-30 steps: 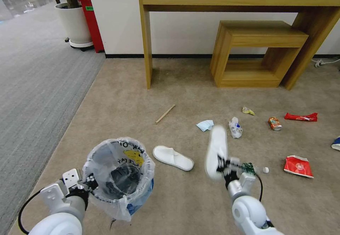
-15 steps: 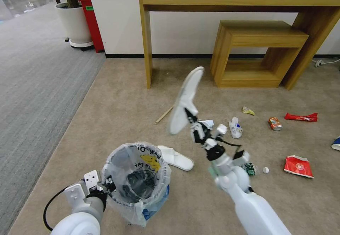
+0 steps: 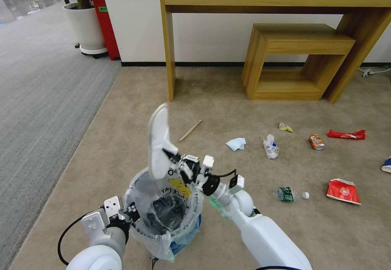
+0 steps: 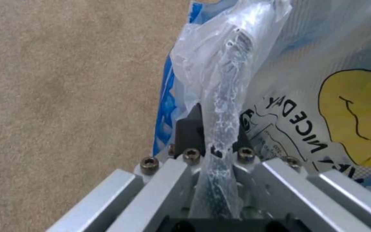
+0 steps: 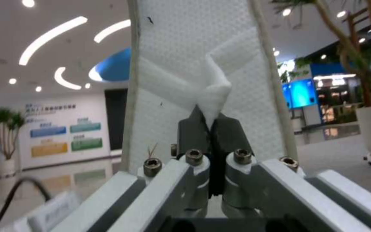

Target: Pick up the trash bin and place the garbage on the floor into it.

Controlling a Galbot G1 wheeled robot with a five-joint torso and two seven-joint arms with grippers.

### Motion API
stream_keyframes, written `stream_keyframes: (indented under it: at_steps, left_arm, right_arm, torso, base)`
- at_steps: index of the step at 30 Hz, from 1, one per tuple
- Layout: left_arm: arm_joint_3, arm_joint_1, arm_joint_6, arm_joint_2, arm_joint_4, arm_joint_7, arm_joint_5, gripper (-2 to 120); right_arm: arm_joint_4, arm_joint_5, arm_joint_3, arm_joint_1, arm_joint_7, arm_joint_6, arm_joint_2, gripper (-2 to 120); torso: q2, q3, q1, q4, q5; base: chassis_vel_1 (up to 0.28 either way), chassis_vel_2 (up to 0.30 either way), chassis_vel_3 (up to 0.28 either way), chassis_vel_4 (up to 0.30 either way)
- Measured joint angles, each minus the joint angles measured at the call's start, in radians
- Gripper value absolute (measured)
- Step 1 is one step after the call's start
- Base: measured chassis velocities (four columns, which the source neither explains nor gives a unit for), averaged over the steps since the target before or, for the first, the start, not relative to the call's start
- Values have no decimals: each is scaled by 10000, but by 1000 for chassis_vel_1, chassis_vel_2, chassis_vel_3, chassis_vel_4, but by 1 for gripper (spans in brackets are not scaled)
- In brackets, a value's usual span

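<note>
The right gripper (image 3: 174,159), jaws pinched on a textured white slipper's (image 3: 158,141) strap, holds it upright over the crinkly-lined trash bin (image 3: 165,215), whose rim the left gripper (image 3: 131,212) clamps.

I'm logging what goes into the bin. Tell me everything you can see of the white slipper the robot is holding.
The slipper is white, soft and textile-looking, with a waffle-textured insole and a folded strap across it. It stands nearly upright in the air, heel up, above the far rim of the trash bin. The right end effector is shut on its strap, pinching the fabric between dark fingers. Nothing else touches it.
</note>
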Motion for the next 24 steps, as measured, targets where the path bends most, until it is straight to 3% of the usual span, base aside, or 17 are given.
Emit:
stream_keyframes:
  at_steps: [14,24]
  left_arm:
    - [-15,249,13,16,-344,41,-17,0]
    - [-76,368,13,52,-419,71,-11,0]
  right_arm:
    - [-328,-1141,-718,-41,627,273,60,1]
    - [-68,-1196,-695,-208,731,274,-45,39]
  torso:
    - [0,-1,0,0,-1]
    - [0,-1,0,0,0]
  base:
    - [0,0,0,0]
    - [0,0,0,0]
